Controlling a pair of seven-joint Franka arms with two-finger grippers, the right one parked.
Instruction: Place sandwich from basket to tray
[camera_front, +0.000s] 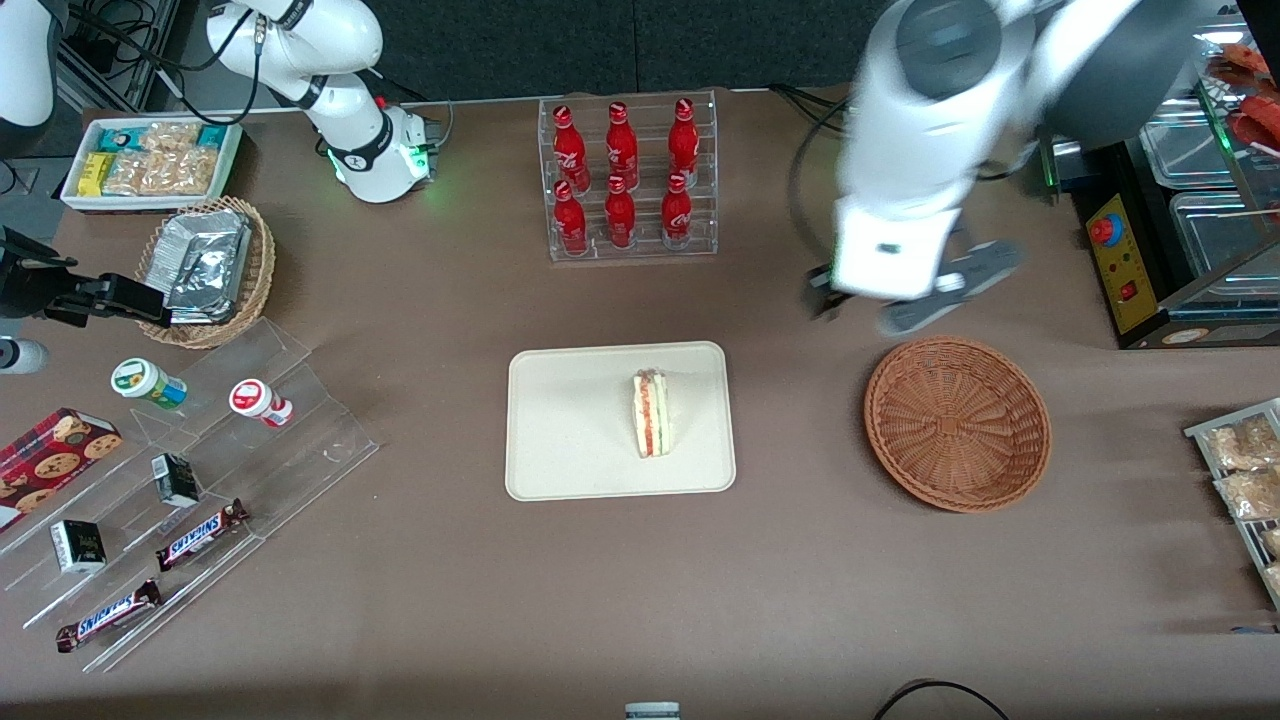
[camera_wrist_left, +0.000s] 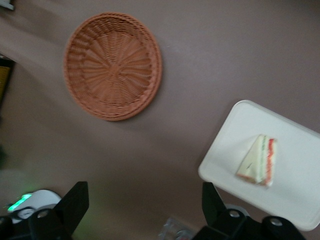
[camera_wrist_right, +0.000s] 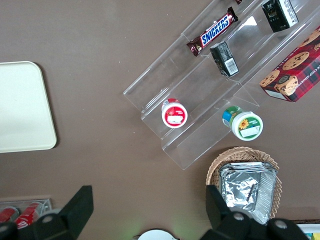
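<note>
The sandwich (camera_front: 650, 415) (camera_wrist_left: 257, 160), a white wedge with red and green filling, lies on the cream tray (camera_front: 560, 440) (camera_wrist_left: 295, 200) at mid-table. The reddish-brown wicker basket (camera_front: 957, 423) (camera_wrist_left: 112, 65) stands beside the tray, toward the working arm's end, with nothing in it. My left gripper (camera_front: 880, 305) (camera_wrist_left: 144, 200) hangs high above the table, farther from the front camera than the basket. It is open and holds nothing; only bare table shows between its fingers.
A clear rack of red bottles (camera_front: 628, 180) stands farther from the camera than the tray. Toward the parked arm's end are an acrylic stand with snack bars (camera_front: 200, 470), a tan basket of foil packets (camera_front: 205, 270) and a white snack bin (camera_front: 150, 165). Packets on a rack (camera_front: 1245, 480) lie toward the working arm's end.
</note>
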